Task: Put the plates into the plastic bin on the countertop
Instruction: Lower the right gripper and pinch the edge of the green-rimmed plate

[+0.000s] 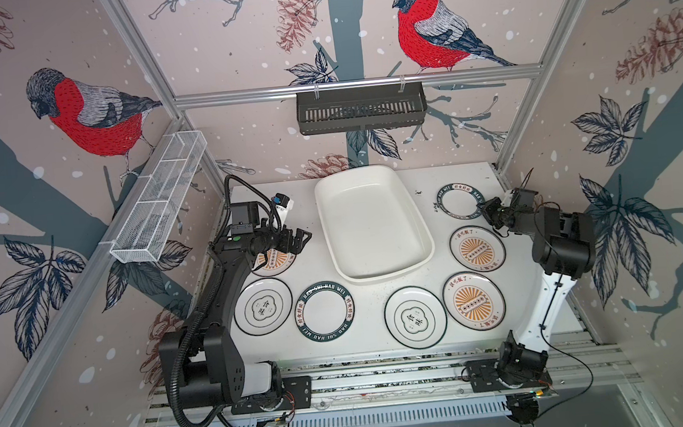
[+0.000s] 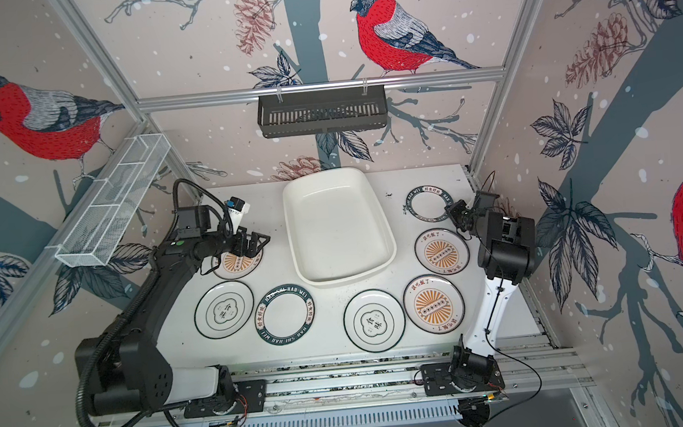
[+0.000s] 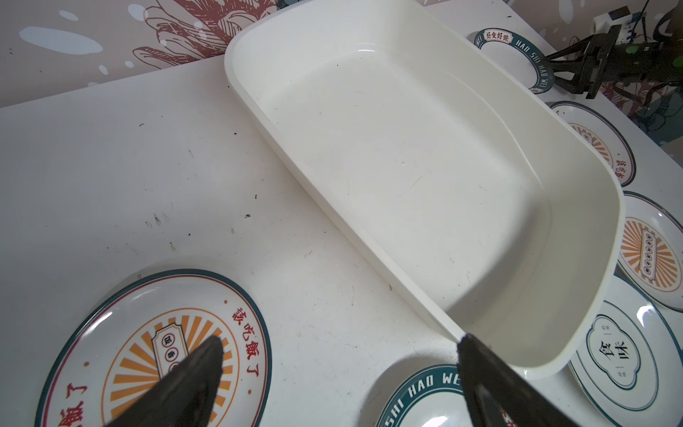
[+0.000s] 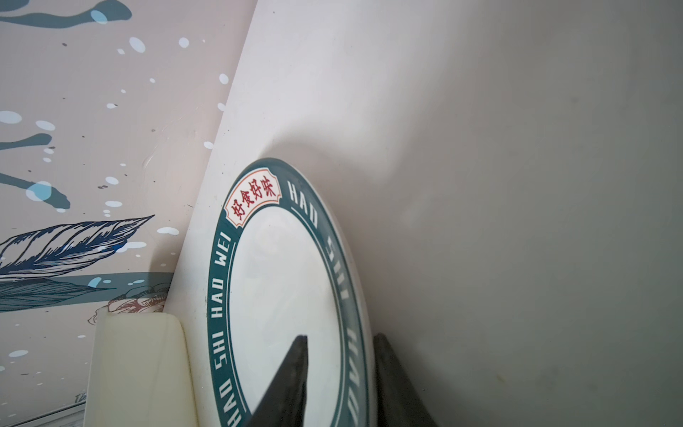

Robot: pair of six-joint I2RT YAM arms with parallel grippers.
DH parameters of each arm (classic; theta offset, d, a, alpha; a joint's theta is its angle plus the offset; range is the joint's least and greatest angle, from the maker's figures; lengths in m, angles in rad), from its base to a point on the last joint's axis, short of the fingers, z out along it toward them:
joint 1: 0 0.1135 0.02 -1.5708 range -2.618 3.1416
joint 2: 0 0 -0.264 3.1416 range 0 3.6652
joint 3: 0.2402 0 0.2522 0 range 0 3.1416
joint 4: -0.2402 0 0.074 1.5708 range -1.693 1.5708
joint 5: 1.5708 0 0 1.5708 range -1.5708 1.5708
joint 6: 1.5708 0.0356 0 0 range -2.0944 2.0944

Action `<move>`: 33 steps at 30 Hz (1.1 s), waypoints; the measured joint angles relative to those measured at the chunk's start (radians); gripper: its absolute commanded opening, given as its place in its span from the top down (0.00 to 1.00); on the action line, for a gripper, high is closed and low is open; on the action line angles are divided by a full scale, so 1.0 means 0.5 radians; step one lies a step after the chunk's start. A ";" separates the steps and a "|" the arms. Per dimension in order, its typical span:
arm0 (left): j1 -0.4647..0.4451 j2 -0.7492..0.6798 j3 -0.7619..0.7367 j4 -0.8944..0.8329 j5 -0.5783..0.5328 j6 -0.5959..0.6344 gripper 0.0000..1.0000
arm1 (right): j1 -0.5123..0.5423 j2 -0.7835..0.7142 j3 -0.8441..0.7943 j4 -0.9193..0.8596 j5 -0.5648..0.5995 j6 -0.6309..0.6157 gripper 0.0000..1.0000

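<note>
Right wrist view shows the round white plate with the dark-green lettered rim (image 4: 281, 281) lying flat on the flat white speckled countertop (image 4: 480, 185), its glossy centre plain and a red-lettered cream label set into the green band. My right gripper (image 4: 340, 337) straddles its rim: 1 finger over the white centre, the other outside the edge, a narrow gap between them; whether they pinch it I cannot tell. In both top views this plate (image 1: 457, 201) (image 2: 429, 202) sits toward the far right corner, near the large cream-white rectangular plastic bin (image 1: 373, 220) but apart from it. 6 more plates (image 1: 415, 318) lie flat around the bin: 3 with orange sunburst centres, 2 with a thin dark rim and central emblem, 1 more green-lettered. My left gripper (image 1: 298, 241) hangs spread wide, holding nothing, over the left sunburst plate (image 1: 275, 265).
</note>
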 measured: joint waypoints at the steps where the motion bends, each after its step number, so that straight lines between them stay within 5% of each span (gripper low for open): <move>1: 0.000 0.002 0.000 0.000 0.000 0.001 0.02 | 0.000 0.003 0.001 0.005 -0.001 0.007 0.71; 22: -0.011 0.001 -0.003 0.000 0.015 -0.002 0.02 | -0.014 0.019 -0.025 0.106 -0.121 0.151 0.95; 33: -0.014 -0.064 -0.003 0.000 0.011 -0.003 0.02 | -0.017 -0.029 -0.037 0.117 -0.117 0.206 0.97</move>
